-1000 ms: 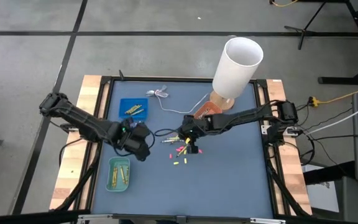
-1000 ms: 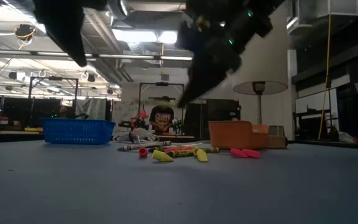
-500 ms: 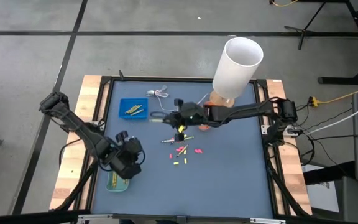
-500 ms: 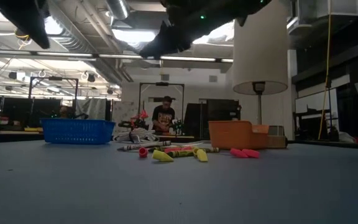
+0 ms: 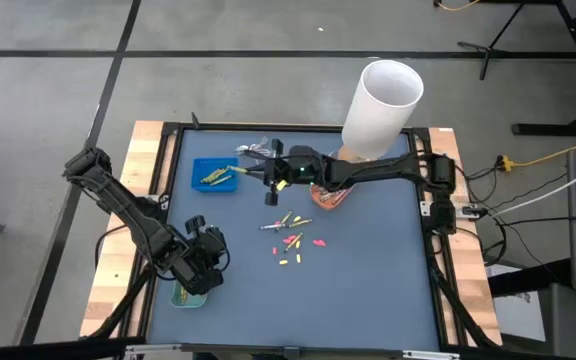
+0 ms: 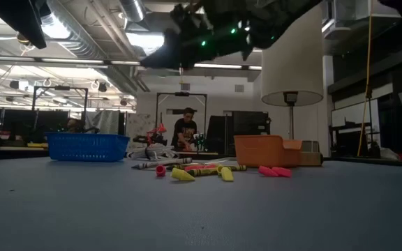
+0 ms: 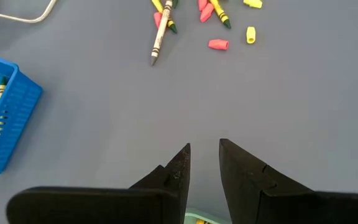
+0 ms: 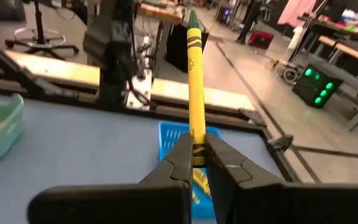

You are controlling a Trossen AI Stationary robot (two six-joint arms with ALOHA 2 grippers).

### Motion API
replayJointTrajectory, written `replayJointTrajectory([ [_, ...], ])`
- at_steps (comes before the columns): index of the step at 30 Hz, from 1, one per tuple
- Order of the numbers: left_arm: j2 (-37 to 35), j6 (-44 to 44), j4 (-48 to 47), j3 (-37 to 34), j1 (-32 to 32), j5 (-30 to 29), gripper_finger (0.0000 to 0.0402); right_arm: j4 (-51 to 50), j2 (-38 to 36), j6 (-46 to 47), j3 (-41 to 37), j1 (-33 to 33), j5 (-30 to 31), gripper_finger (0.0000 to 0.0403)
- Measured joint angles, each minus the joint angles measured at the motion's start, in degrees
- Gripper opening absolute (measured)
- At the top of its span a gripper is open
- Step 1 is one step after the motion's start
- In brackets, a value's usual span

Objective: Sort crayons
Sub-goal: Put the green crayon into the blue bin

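While the loose crayons [image 5: 293, 240] lie mid-table, your right gripper [image 8: 196, 155] pinches one yellow crayon [image 8: 194, 81] near the blue tray [image 5: 215, 175]; its lower end is hidden between the fingers. Your left gripper [image 7: 204, 163] hangs over the green tray [image 5: 182, 296], partly covering it, jaws slightly apart and holding nothing.

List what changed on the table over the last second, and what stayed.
The right gripper lifted a yellow crayon away from the crayon pile and carried it over toward the blue tray, jaws shut on it. The left gripper drew back from the middle to over the green tray. The pile and trays stayed put.
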Motion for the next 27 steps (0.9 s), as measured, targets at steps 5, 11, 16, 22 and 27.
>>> replayJointTrajectory([
  [5,0.0,0.0,0.2,0.0,0.0,-0.1,0.0069,0.3,7.2,0.0,5.9,-0.3,0.2,0.0025],
  [11,0.0,0.0,0.8,0.0,0.0,-0.1,0.0069,0.1,15.0,-0.2,13.5,-0.3,0.8,0.0025],
  [16,0.0,0.0,1.7,0.0,0.0,-0.4,0.0069,0.5,19.7,-0.7,18.5,-0.3,4.8,0.0025],
  [22,0.0,0.0,2.0,0.0,0.0,-0.4,0.0069,0.4,22.4,-1.9,20.8,-0.7,6.1,0.0026],
  [27,0.0,0.0,2.1,0.0,0.0,-0.4,0.0069,0.2,22.9,-1.9,20.8,-1.2,6.1,0.0027],
])
